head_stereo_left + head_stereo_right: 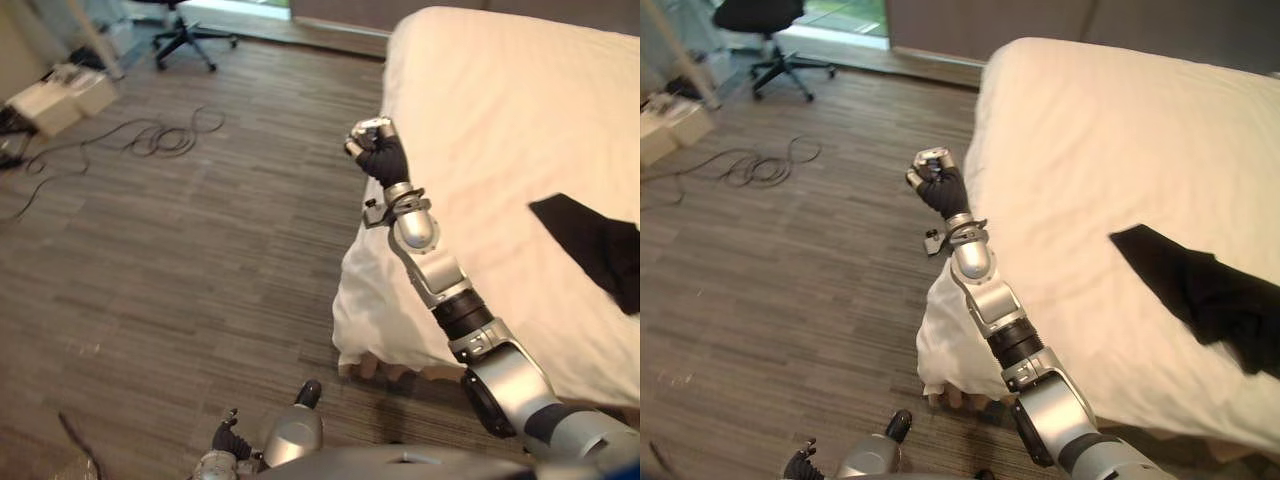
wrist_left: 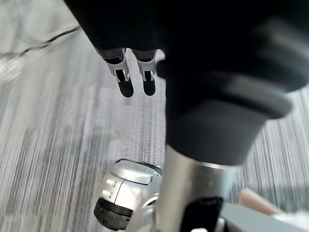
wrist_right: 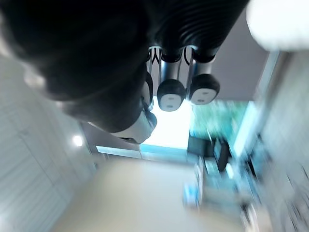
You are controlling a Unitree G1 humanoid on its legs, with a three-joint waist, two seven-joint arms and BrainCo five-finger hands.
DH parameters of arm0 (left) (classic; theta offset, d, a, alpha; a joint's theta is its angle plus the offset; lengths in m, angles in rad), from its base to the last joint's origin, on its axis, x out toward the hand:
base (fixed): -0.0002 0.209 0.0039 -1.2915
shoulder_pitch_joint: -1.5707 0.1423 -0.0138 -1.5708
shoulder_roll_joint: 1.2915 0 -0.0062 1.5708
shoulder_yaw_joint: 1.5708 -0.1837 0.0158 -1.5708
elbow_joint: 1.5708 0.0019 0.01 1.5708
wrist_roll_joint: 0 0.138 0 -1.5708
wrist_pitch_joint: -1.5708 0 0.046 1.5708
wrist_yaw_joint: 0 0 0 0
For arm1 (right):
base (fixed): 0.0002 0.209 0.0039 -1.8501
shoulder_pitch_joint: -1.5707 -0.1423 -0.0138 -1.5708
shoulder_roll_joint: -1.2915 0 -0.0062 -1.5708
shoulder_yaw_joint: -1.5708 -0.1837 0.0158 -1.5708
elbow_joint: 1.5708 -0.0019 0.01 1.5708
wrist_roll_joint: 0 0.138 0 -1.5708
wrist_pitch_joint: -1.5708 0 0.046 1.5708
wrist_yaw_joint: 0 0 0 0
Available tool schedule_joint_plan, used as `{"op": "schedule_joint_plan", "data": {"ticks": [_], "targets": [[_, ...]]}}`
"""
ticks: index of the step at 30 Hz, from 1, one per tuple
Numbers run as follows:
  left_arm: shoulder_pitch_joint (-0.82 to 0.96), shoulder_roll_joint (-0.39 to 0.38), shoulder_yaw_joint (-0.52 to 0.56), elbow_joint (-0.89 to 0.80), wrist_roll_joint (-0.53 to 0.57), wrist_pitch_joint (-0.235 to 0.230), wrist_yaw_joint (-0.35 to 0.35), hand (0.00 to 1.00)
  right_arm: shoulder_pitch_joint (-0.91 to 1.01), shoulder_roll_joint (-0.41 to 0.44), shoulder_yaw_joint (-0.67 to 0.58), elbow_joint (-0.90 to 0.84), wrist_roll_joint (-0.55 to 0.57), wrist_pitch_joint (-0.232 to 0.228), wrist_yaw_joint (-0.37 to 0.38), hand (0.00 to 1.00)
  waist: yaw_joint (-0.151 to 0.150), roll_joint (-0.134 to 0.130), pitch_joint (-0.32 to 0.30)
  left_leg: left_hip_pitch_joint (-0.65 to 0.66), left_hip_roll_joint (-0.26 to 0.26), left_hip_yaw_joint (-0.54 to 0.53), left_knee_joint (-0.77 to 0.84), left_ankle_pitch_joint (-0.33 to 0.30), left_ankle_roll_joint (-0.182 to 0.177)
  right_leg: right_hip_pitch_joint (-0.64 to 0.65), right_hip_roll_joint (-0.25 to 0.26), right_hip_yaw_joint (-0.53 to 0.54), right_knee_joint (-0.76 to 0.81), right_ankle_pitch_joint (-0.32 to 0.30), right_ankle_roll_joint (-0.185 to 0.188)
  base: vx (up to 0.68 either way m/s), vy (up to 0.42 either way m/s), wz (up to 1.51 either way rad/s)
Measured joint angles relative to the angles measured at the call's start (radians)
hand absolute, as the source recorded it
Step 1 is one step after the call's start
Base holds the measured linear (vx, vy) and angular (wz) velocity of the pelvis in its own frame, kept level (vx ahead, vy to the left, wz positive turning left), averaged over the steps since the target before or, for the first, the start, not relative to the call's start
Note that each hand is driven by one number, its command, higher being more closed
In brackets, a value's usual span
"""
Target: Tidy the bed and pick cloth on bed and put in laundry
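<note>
The bed [image 1: 480,120] has a smooth cream cover and takes up the right side of the view. A black cloth [image 1: 1200,285] lies crumpled on it near its right side. My right hand [image 1: 374,145] is raised over the bed's left edge with its fingers curled and nothing in them, well to the left of the cloth. In the right wrist view the curled fingers [image 3: 171,94] point at the room, away from the bed. My left hand [image 1: 228,438] hangs low over the floor at the bottom of the view, with its fingers [image 2: 125,84] relaxed and holding nothing.
Dark wood-pattern floor [image 1: 180,260] spreads left of the bed. A black office chair [image 1: 185,30] stands at the far end. White boxes [image 1: 60,95] and a coil of cable [image 1: 155,135] lie on the floor at the far left.
</note>
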Motion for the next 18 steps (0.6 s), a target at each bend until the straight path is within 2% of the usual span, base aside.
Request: {"op": "schedule_joint_plan", "data": {"ticks": [5,7,11,15,16,18], "targets": [[-0.008,-0.001,0.002,-0.039,-0.046,-0.015,0.000,0.00,-0.021,0.035,0.031,0.040,0.095,-0.002,0.002,1.00,0.039,-0.007,0.056,-0.055,0.007,-0.066,-0.027,0.038,-0.018,-0.048,0.007,-0.059,0.035,-0.018,-0.003,-0.08,-0.009,0.43],[-0.018,-0.001,0.000,-0.071,-0.049,-0.027,0.000,0.00,-0.027,0.058,0.046,0.038,0.126,-0.002,0.001,1.00,0.068,-0.006,0.102,-0.086,0.020,-0.075,-0.026,0.048,-0.031,-0.100,0.002,-0.069,0.110,-0.049,-0.011,-0.07,-0.016,0.12],[-0.020,0.001,-0.012,-0.125,-0.049,-0.031,-0.001,0.00,-0.055,0.068,0.052,0.031,0.155,-0.002,-0.006,1.00,0.085,-0.010,0.131,-0.167,0.030,-0.084,-0.025,0.071,-0.045,-0.237,-0.028,-0.084,0.278,-0.124,-0.024,-0.07,-0.037,0.10],[-0.023,0.009,-0.023,-0.172,-0.050,-0.041,-0.007,0.00,-0.084,0.052,0.015,-0.025,0.161,-0.003,-0.029,1.00,0.084,-0.005,0.172,-0.237,0.039,-0.097,-0.026,0.088,-0.067,-0.356,-0.057,-0.102,0.410,-0.188,-0.039,-0.08,-0.077,0.08],[-0.031,0.010,-0.017,-0.178,-0.053,-0.043,0.009,0.00,-0.096,0.046,-0.004,-0.028,0.161,-0.006,-0.042,1.00,0.086,-0.001,0.181,-0.259,0.044,-0.098,-0.025,0.094,-0.074,-0.389,-0.059,-0.102,0.435,-0.196,-0.045,-0.09,-0.100,0.02],[-0.168,0.016,0.057,-0.127,-0.085,-0.005,0.122,0.00,-0.137,0.021,-0.040,-0.031,0.161,-0.010,-0.062,1.00,0.086,-0.018,0.213,-0.326,0.058,-0.103,-0.018,0.107,-0.094,-0.476,-0.060,-0.105,0.503,-0.225,-0.070,-0.11,-0.125,0.01]]}}
